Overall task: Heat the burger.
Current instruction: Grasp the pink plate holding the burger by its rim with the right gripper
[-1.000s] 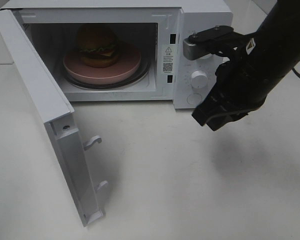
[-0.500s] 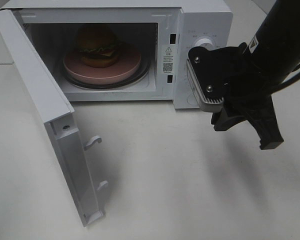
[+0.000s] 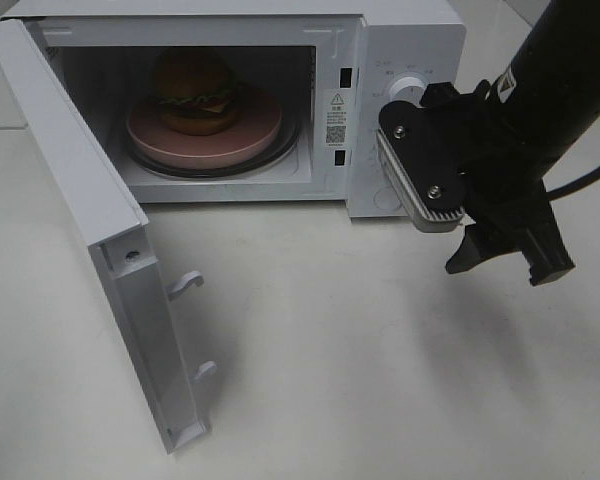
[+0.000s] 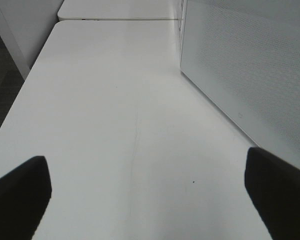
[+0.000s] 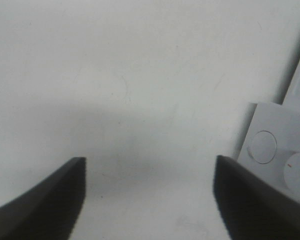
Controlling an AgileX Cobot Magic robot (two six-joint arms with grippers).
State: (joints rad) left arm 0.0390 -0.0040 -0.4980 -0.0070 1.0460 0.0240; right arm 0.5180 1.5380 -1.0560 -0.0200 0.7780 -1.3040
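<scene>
The burger [image 3: 193, 92] sits on a round pink plate [image 3: 250, 135] inside the white microwave [image 3: 410, 40], whose door [image 3: 90, 220] hangs wide open to the left. My right gripper [image 3: 508, 262] hovers over the table in front of the microwave's control panel, pointing down, open and empty. In the right wrist view its two dark fingers [image 5: 45, 195] stand far apart over bare table. My left gripper [image 4: 145, 200] is open and empty too, low over the table beside the perforated outer face of the microwave's open door. It does not show in the high view.
The microwave's upper knob [image 3: 410, 88] shows above my right wrist; the lower knobs are hidden behind it. Two door latch hooks [image 3: 185, 285] stick out from the door's edge. White table [image 3: 330, 350] stretches in front.
My right gripper has swung away from the control knobs, twisted about its own axis and moved right, and its jaws have stayed open. The left gripper has not moved.
</scene>
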